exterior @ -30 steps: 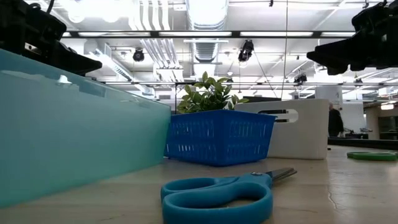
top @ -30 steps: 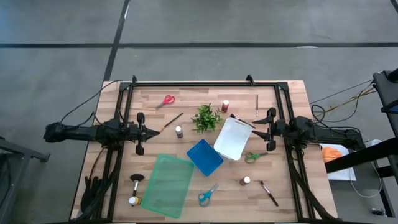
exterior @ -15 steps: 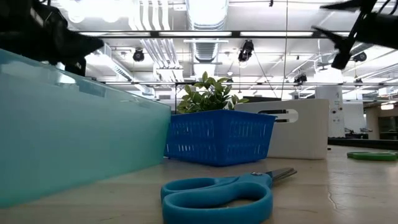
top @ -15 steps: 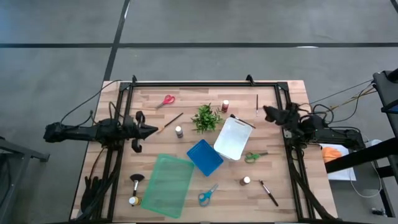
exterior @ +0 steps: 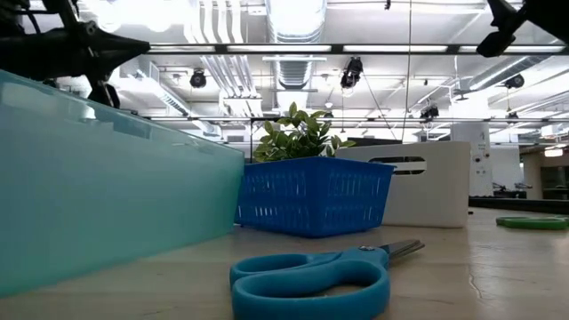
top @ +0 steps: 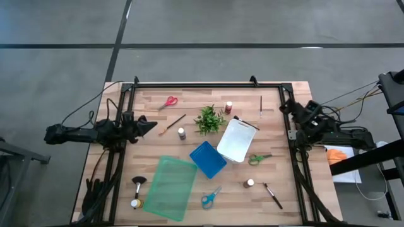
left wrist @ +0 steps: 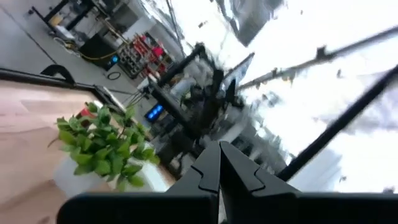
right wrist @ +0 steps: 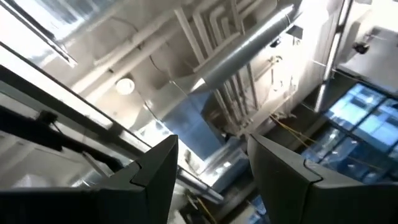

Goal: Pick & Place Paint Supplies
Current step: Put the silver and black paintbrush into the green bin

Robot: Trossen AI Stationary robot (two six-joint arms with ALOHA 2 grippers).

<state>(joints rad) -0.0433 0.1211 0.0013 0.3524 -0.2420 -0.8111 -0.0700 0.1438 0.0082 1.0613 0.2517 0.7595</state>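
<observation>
Hovering clenched and empty, left gripper (top: 150,125) points at the thin brush (top: 172,123) just beyond, its handle slanting toward the plant (top: 209,119)

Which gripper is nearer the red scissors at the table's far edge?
Left. The left gripper sits just short of the red scissors, toward the table's left side. The right gripper is far across the table, past the plant.
</observation>
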